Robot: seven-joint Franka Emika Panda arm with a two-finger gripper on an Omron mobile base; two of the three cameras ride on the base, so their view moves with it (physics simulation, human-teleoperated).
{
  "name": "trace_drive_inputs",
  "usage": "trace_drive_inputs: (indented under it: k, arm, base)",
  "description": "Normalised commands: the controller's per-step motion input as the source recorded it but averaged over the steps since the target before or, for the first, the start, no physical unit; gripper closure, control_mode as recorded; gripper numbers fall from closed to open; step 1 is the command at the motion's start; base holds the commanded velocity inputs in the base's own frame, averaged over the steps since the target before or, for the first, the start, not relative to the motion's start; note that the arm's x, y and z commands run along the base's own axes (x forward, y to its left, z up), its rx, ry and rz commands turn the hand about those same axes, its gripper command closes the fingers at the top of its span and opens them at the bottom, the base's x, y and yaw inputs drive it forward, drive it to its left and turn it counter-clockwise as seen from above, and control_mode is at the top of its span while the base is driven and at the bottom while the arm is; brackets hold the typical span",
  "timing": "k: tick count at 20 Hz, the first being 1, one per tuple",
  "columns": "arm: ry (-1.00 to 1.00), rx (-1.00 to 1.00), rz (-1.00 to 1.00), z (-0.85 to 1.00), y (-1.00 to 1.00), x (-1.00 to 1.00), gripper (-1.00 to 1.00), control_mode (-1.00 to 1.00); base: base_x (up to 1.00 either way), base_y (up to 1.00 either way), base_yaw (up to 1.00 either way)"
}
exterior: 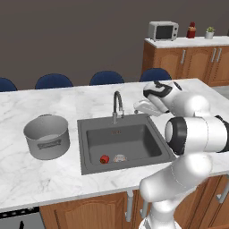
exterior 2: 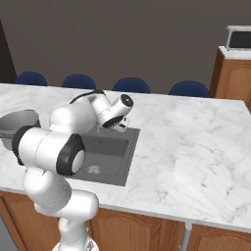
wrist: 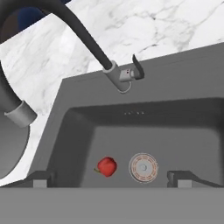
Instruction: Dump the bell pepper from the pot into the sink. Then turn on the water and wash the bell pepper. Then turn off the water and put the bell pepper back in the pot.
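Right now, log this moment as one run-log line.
bell pepper: in sink, beside drain | pot: upright on counter, left of sink | faucet: no water running | gripper: open above sink

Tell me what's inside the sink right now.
In the sink lie the red pepper and, right beside it, the pale drain, both on the basin floor. No water shows. In the right base view the arm covers the basin's left part.

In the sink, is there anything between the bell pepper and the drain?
No. In the hand view the bell pepper and the drain lie side by side, with bare sink floor between them.
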Motion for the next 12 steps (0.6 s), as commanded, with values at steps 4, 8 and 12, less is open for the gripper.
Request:
trace_drive_inputs:
  k: [4, 8, 12]
  arm:
    - [0.00, 0.00, 0.03, -0.15, 0.00, 0.18, -1.00, -1.00]
    - [0.00, 0.00, 0.03, -0.18, 0.01, 0.17, -1.00, -1.00]
    - [-0.01, 0.00, 0.02, -0.16, 0.03, 0.16, -1.00, -1.00]
  base:
    - [0.00, 0.00, 0.00]
    - [0.00, 0.00, 0.00]
    - [0.00, 0.00, 0.00]
